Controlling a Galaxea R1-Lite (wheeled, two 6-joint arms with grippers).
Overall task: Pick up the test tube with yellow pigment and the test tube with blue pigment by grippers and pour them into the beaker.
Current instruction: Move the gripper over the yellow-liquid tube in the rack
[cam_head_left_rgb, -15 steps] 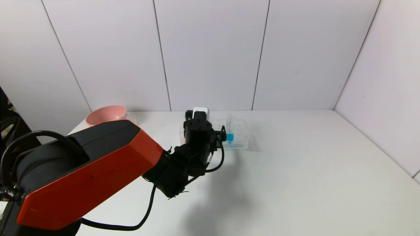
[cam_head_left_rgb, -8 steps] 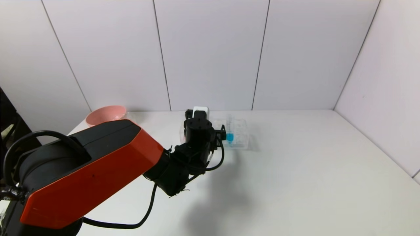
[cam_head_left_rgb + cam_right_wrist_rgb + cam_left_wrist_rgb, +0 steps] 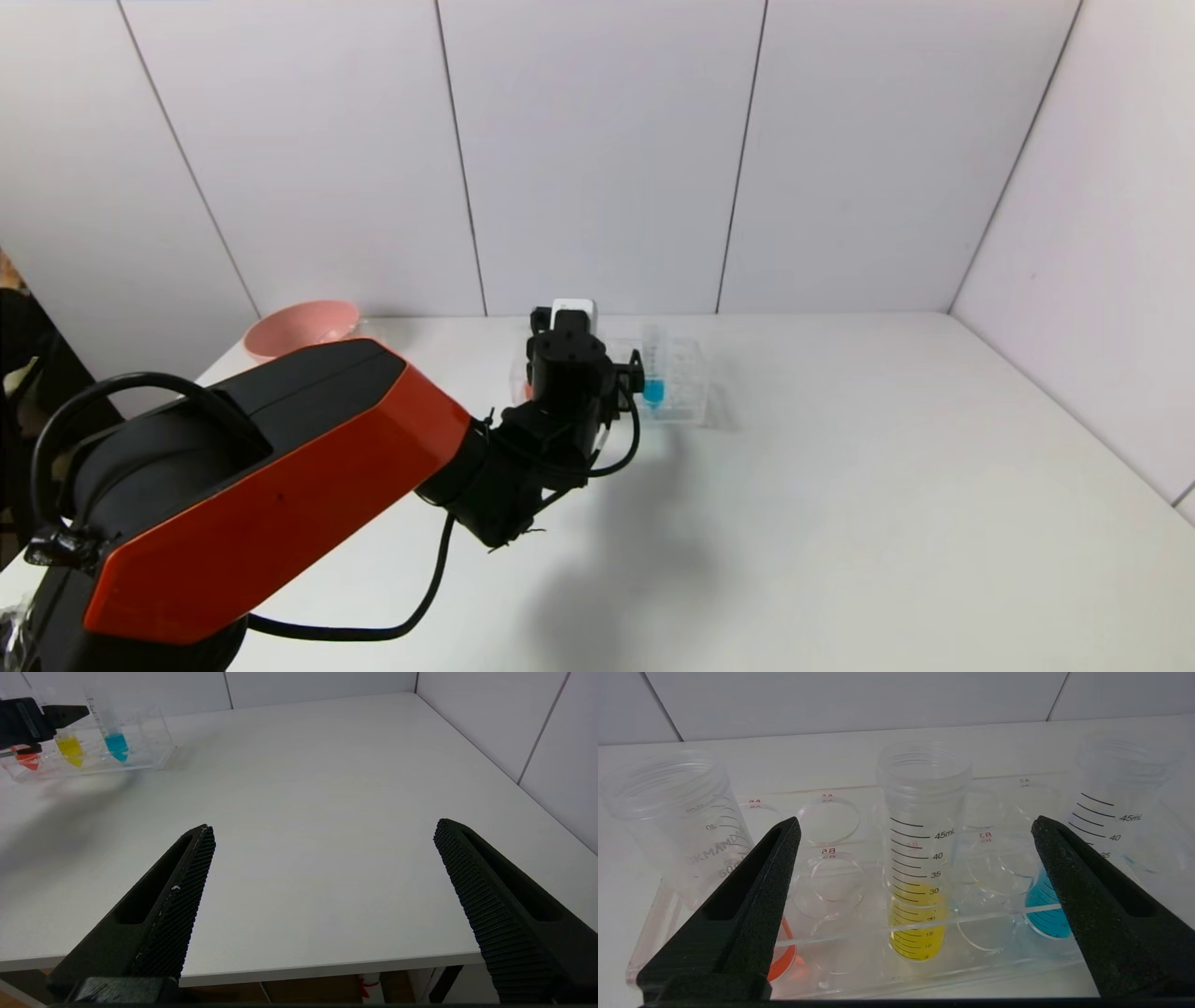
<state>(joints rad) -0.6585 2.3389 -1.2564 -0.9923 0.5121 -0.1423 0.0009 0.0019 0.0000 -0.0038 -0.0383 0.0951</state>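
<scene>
In the left wrist view my left gripper (image 3: pixel 915 820) is open, one finger on each side of the test tube with yellow pigment (image 3: pixel 920 858), not touching it. The tube stands upright in a clear rack (image 3: pixel 859 977). The test tube with blue pigment (image 3: pixel 1045 914) stands in the same rack, behind one finger (image 3: pixel 1087 896). In the head view the left gripper (image 3: pixel 568 366) hides the yellow tube; the blue tube (image 3: pixel 653 388) shows beside it. A faint clear shape next to the pink bowl looks like the beaker (image 3: pixel 371 327). My right gripper (image 3: pixel 322 828) is open and empty above the table's front edge.
A red-liquid tube (image 3: pixel 782 956) stands in the rack behind the other left finger. The pink bowl (image 3: pixel 301 327) sits at the table's back left corner. White walls close off the back and right. The right wrist view shows the rack (image 3: pixel 154 737) far off.
My left arm has edged slightly forward toward the rack. The tubes and rack have not moved.
</scene>
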